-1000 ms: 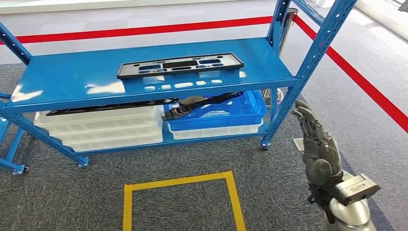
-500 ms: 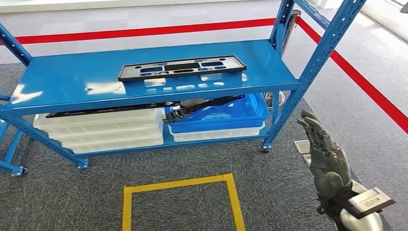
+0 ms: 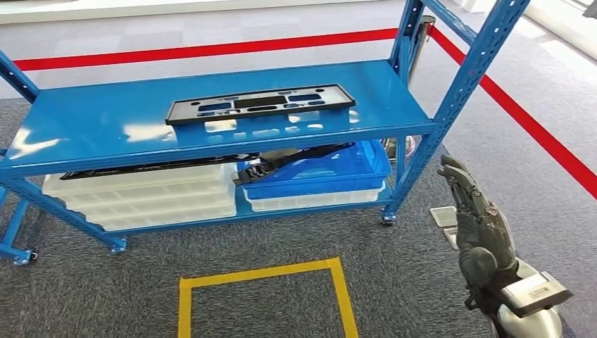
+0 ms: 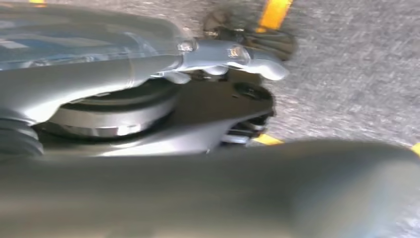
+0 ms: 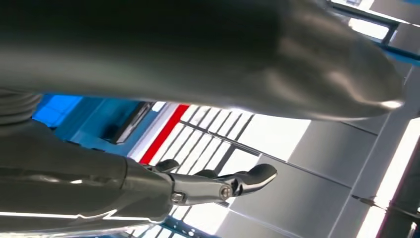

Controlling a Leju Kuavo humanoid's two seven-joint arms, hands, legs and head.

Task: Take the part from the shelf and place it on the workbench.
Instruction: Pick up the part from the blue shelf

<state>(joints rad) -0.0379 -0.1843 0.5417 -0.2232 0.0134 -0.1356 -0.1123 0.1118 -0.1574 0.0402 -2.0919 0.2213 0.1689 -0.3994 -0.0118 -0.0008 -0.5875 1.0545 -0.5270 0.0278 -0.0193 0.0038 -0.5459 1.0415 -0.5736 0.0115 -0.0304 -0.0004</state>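
Unlabelled black part (image 3: 260,104) on shelf (image 3: 91,127)

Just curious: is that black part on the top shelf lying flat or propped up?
Flat. The black part lies flat along the blue shelf, nothing under it or touching it.

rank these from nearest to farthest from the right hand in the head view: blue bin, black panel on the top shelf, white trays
From the right hand:
1. Blue bin, lower shelf, right side.
2. Black panel, top shelf, middle.
3. White trays, lower shelf, far left.
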